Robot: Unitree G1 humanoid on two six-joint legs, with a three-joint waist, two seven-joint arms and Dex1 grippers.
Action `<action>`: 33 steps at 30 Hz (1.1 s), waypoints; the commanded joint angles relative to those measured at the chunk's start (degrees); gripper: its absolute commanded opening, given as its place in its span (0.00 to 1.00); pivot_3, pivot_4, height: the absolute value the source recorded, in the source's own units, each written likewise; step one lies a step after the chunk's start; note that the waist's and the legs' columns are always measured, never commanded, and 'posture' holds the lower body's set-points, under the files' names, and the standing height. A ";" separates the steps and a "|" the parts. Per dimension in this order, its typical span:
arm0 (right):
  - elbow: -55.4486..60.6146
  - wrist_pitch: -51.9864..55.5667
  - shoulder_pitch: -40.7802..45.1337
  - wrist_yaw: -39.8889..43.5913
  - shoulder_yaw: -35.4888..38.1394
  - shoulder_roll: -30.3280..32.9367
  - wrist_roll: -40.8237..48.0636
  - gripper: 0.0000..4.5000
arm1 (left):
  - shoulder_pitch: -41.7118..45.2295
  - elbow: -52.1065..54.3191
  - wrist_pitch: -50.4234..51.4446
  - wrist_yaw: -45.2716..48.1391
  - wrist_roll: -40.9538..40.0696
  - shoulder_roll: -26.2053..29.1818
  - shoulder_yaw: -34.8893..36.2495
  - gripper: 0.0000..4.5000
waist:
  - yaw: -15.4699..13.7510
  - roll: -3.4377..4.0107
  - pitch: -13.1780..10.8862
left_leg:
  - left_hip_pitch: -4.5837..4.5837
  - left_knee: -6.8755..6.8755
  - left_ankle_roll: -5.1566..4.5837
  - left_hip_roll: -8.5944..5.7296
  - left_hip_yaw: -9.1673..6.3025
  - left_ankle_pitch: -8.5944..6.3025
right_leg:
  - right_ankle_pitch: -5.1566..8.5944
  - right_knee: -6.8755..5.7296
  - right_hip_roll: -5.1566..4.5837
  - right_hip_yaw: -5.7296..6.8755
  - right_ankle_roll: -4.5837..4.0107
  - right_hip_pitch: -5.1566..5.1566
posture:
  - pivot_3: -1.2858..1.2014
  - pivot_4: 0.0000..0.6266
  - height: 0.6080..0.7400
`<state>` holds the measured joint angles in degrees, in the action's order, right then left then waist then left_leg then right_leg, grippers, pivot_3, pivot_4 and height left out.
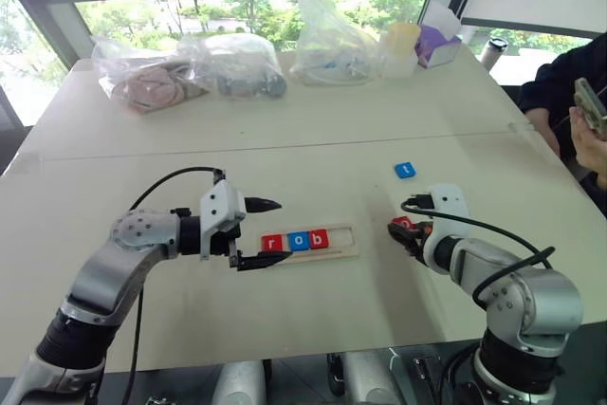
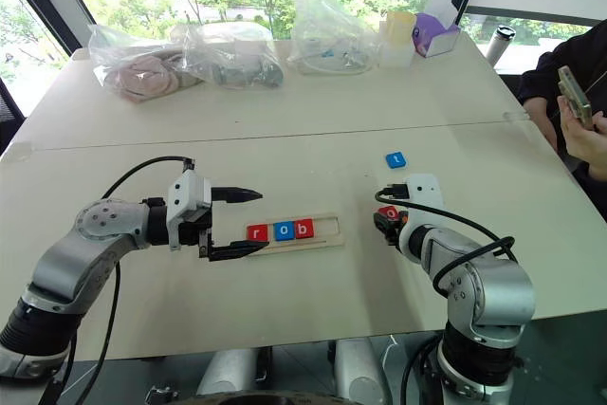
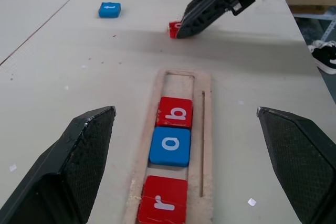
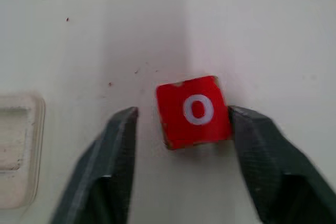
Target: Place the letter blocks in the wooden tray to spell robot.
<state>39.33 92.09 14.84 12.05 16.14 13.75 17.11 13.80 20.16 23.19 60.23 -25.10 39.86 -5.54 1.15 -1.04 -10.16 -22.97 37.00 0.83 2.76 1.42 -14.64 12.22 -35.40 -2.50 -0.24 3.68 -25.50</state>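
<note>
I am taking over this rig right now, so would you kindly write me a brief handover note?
Left gripper: open, hovering at the left end of the long light-wood tray, holding nothing.
Right gripper: open, fingers either side of the red square o block, which lies on the white table right of the tray; one finger looks to be touching it, the other stands apart.
Done: red r block, blue o block and red b block sit in the tray in order.
Left: seat the red o, then the blue t block, lying further back on the table.
</note>
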 commanded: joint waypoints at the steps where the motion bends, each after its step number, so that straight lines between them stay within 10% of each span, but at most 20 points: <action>1: -0.30 0.11 1.76 9.60 -0.04 11.29 6.78 0.98 | 0.41 0.53 -0.90 0.75 -0.10 0.59 0.53 1.00 | -0.04 0.05 -0.04 | -0.11 0.03 0.00 -0.04 0.00 0.00 | 0.00 0.07 -0.05 0.01 0.00 -0.04 | 0.52 0.24 1.00; 5: -4.31 -12.50 -1.09 22.04 -3.30 27.10 10.02 0.98 | 0.60 0.32 -0.96 1.29 -0.08 0.82 0.68 1.00 | -0.36 -0.02 -0.07 | -0.27 0.08 -0.02 -0.11 -0.06 0.00 | 0.00 0.25 -0.07 0.02 0.02 -0.05 | 0.52 0.24 1.00; 11: -25.42 -66.55 -9.92 55.33 -10.75 46.11 0.48 0.98 | 1.25 0.04 -0.69 1.48 -0.03 1.12 0.67 1.00 | -0.18 -0.23 -0.26 | -0.25 0.09 -0.03 -0.11 -0.14 -0.02 | 0.06 0.30 -0.04 0.15 0.13 0.05 | 0.52 0.24 1.00; 19: -52.34 -87.98 9.31 63.11 -23.23 40.44 -9.08 0.98 | 0.80 1.07 0.02 0.10 -0.13 1.44 1.65 1.00 | 0.95 -0.31 -0.49 | -0.07 0.22 -0.04 -0.04 -0.11 0.00 | -0.01 0.14 0.06 0.11 0.06 0.11 | 0.52 0.24 1.00; 33: -65.03 -96.74 16.48 67.34 -27.31 35.50 -13.21 0.87 | -1.37 4.15 1.47 -2.02 -1.05 2.61 2.80 1.00 | -0.37 -0.29 -0.49 | -0.02 0.26 -0.07 -0.05 -0.09 -0.02 | -0.14 0.02 0.06 0.07 -0.14 0.17 | 0.52 0.24 1.00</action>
<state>-24.77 -3.65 30.42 79.30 -10.98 49.86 4.63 12.04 22.41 24.67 58.53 -25.52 42.12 -3.87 0.78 -1.33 -10.65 -22.95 37.27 0.76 2.71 1.33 -14.66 12.07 -35.38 -2.44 -0.17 3.54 -25.29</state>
